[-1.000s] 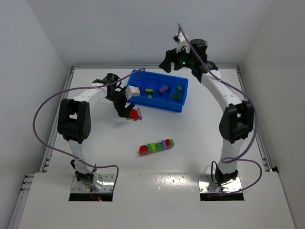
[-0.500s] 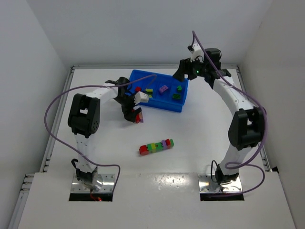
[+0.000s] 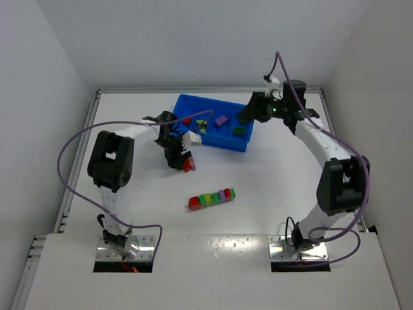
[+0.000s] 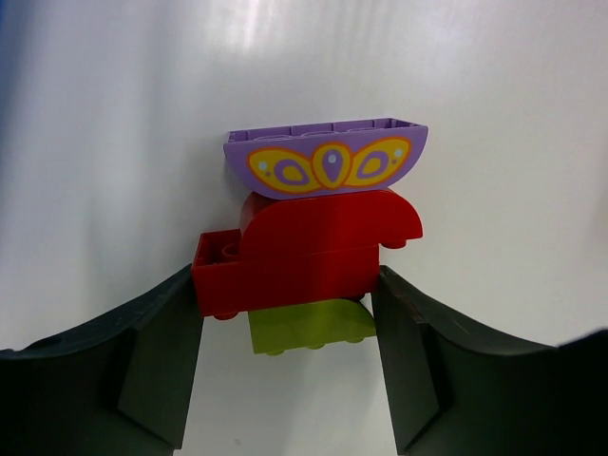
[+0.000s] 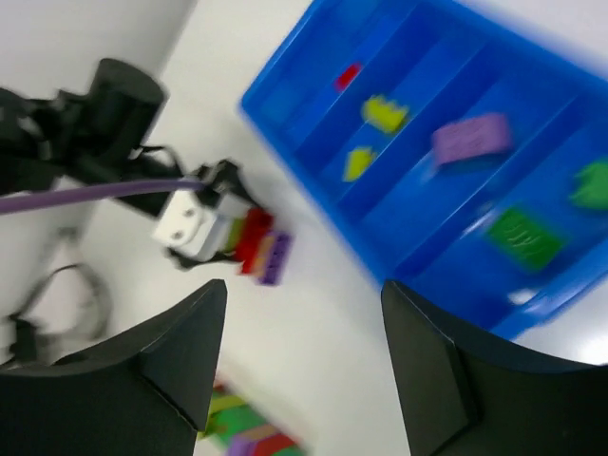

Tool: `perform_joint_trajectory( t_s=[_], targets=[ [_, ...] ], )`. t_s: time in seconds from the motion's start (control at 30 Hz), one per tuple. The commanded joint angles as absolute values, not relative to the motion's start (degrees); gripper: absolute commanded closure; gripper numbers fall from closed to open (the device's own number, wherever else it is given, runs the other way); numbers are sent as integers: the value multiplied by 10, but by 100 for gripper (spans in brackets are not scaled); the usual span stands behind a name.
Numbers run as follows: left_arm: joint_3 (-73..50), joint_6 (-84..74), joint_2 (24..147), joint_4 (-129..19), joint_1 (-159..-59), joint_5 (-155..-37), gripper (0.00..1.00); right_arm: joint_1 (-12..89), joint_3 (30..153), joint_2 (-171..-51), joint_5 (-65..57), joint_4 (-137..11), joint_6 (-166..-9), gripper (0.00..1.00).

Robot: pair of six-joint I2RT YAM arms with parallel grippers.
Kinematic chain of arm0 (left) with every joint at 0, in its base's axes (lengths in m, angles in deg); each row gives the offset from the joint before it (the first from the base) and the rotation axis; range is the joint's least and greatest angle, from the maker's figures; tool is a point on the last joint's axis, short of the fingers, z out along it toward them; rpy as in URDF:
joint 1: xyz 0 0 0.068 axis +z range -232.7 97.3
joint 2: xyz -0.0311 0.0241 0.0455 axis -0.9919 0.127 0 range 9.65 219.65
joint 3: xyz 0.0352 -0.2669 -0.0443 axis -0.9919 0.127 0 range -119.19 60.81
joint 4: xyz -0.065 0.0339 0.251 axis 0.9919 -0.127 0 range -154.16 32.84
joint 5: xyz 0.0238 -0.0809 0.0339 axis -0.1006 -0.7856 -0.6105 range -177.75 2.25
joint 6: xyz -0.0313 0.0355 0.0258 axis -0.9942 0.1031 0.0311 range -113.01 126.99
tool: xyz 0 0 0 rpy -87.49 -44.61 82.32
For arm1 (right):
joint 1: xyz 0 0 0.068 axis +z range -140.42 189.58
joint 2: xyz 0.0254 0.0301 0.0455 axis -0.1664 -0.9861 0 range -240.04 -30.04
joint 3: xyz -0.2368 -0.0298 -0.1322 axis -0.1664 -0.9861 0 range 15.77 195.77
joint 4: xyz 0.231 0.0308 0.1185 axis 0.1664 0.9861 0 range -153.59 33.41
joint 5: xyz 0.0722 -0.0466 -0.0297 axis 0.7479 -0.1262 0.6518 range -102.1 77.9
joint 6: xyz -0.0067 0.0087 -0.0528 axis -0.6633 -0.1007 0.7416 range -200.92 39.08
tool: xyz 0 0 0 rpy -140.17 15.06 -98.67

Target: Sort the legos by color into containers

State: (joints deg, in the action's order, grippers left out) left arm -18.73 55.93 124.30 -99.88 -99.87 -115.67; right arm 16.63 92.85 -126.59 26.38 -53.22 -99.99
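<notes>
My left gripper (image 3: 182,159) is shut on a small lego stack (image 4: 318,237): a purple brick with a yellow pattern, red bricks and a lime brick. It holds the stack low over the table, in front of the blue tray's (image 3: 218,143) left end. The tray holds a red brick (image 3: 187,120), lime-yellow bricks (image 3: 202,124), a purple brick (image 3: 221,120) and green bricks (image 3: 240,130) in separate compartments. A multicoloured strip (image 3: 211,198) lies mid-table. My right gripper (image 3: 246,114) hangs open and empty over the tray's right end. Its view shows the tray (image 5: 313,142) and the stack (image 5: 261,245).
White walls close in the table on the left, back and right. The left arm's purple cable (image 3: 71,145) loops over the left side. The right arm's cable (image 3: 352,155) hangs along the right side.
My right arm has swung right and down, from behind the tray to over its right end. My left gripper has shifted slightly towards the near side with the stack.
</notes>
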Motion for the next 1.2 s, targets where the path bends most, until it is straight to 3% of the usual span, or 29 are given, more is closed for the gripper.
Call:
perform_joint_trajectory(
  t_s=[0.0,0.1,0.23,0.4,0.67,1.17],
  targets=[
    [-127,552,1203,-971,-1013,-1175,74,159,838,-1223,397,-630,-1168,34],
    [-110,506,1120,-948,-1008,-1253,76,159,735,-1204,450,-661,-1227,33],
    [-110,448,1055,-924,-1027,-1309,81,172,697,-1196,504,-704,-1273,26],
    [-116,379,1001,-866,-1065,-1302,79,212,731,-1243,584,-755,-1320,23],
    [-147,341,982,-856,-1111,-1287,79,264,780,-1277,604,-755,-1306,23],
    [-198,322,982,-861,-1116,-1282,79,275,813,-1294,573,-606,-1156,23]
  ],
)
